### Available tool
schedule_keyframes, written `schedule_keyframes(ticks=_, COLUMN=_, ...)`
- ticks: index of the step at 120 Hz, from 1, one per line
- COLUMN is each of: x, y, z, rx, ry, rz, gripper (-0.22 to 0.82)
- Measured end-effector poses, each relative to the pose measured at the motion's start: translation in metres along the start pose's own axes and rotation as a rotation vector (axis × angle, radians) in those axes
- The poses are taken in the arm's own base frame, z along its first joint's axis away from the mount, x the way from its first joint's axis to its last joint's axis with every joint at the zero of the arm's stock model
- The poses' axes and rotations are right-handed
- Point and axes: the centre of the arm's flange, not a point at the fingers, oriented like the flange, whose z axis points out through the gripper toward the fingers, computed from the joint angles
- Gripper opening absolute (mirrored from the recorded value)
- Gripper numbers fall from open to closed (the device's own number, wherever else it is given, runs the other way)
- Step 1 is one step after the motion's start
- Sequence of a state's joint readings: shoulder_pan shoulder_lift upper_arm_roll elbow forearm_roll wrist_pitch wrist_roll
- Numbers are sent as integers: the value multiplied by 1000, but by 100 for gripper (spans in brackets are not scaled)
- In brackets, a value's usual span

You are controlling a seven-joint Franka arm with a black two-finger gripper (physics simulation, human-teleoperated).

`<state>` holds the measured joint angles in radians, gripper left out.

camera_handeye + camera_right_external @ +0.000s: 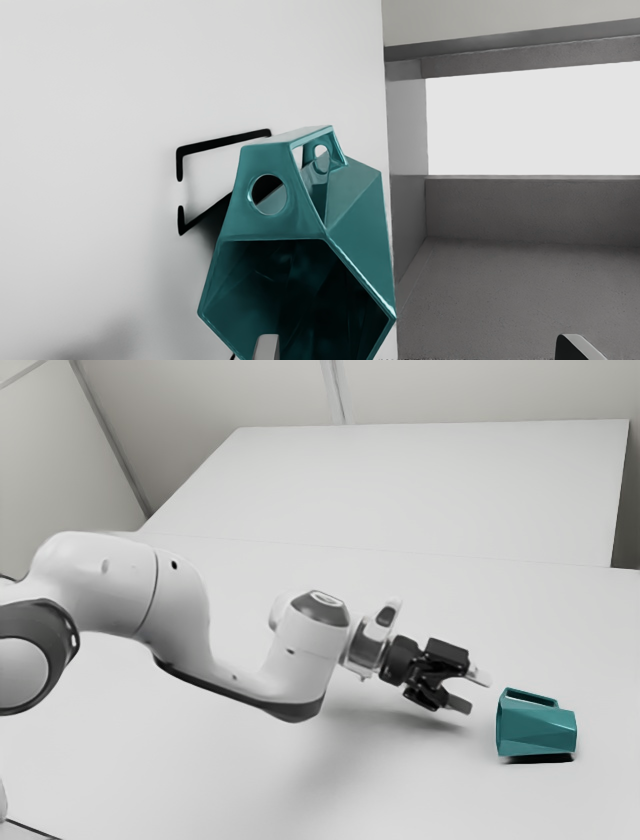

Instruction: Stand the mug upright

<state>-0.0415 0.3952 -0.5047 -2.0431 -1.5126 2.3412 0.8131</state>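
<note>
My gripper (pixel 468 692) stands open in the exterior view, its fingers pointing toward the exterior view's right, with a small gap between them and the mug. The teal faceted mug (pixel 537 728) lies on its side on the table, mouth facing the gripper and handle on top. In the wrist view the mug (pixel 360 200) shows its dark open mouth and its handle with a round hole. One fingertip of the gripper (pixel 422 347) overlaps the mouth in that picture, while the other is well off to the mug's side; nothing is held between them.
The white table (pixel 400 570) extends behind the arm and mug, with its far edge near the wall. Beyond the table edge beside the mug, the wrist view shows a grey floor (pixel 515 295) and grey wall parts.
</note>
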Motion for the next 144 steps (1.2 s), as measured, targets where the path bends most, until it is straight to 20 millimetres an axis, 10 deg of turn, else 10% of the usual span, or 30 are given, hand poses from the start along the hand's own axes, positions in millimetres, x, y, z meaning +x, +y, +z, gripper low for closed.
schedule_keyframes(ticks=95, x=-18, y=3, z=70, rx=-100, ry=27, rz=40, gripper=60)
schedule_keyframes(ticks=144, x=-20, y=-6, z=76, rx=-101, ry=25, rz=54, gripper=1)
